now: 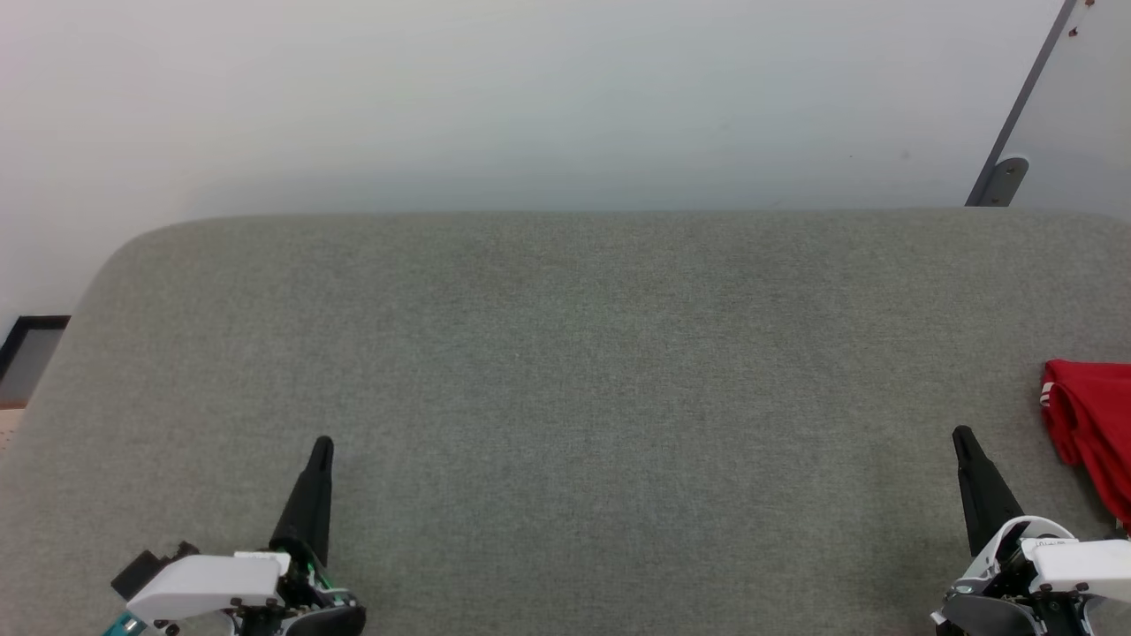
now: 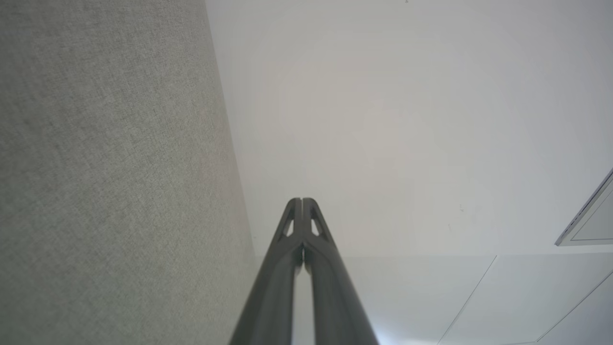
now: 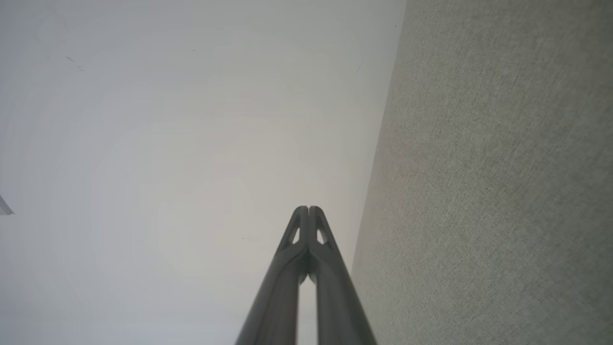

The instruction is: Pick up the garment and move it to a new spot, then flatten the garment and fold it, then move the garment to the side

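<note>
Garment (image 1: 1091,424) lies bunched on the grey fabric-covered counter (image 1: 565,371) at the right edge of the head view; the frame cuts it off, so what can be made out is a crumpled red fold with a thin white stripe at its upper left corner; its full shape cannot be told. It sits just beyond and to the right of the right hand (image 1: 961,435), apart from it; the left hand (image 1: 322,446) is well apart, at the lower left. Both hands point away from the robot and hold nothing; each reads from the head as a single dark spike; their white wrist housings (image 1: 208,583) are cut by the bottom edge; whether they touch the counter cannot be told. The left wrist view makes the closure plain, its fingers (image 2: 287,268) pressed together at the tips; the right wrist view gives the same for its fingers (image 3: 282,287). Each wrist view has the counter as a woven grey band down one side and a pale wall (image 2: 407,120) beyond; a framed panel's corner (image 2: 589,215) sits at the left wrist view's right edge.
</note>
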Robot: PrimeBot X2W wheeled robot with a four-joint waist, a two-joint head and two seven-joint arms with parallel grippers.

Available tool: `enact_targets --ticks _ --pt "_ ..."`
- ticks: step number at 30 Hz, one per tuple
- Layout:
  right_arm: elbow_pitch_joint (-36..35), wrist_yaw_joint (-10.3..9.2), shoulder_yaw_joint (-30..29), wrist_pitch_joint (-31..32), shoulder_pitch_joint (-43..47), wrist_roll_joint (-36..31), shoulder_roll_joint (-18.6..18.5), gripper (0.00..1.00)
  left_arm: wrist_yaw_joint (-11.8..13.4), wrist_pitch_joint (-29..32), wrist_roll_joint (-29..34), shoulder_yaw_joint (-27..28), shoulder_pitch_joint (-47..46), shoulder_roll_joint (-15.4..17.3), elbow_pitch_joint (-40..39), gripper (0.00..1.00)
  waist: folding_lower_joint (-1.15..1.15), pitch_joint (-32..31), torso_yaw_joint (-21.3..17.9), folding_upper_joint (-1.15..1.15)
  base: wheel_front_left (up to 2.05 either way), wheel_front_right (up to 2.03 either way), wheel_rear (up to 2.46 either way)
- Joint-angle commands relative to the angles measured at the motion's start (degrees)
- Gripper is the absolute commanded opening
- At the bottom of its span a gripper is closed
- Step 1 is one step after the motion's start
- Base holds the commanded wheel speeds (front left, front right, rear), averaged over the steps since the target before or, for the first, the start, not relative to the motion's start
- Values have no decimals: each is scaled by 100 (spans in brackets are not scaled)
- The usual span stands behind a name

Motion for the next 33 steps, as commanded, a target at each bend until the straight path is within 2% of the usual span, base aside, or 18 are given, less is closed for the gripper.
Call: enact_targets --ticks 1,33 --pt "2 -8 -4 16 -19 6 23 0 -20 20 34 16 -64 -14 9 0 0 0 0 0 0 0 0" --pt "3 -8 -9 17 -20 -1 27 0 -20 35 47 41 -67 -31 11 0 0 0 0 0 0 0 0"
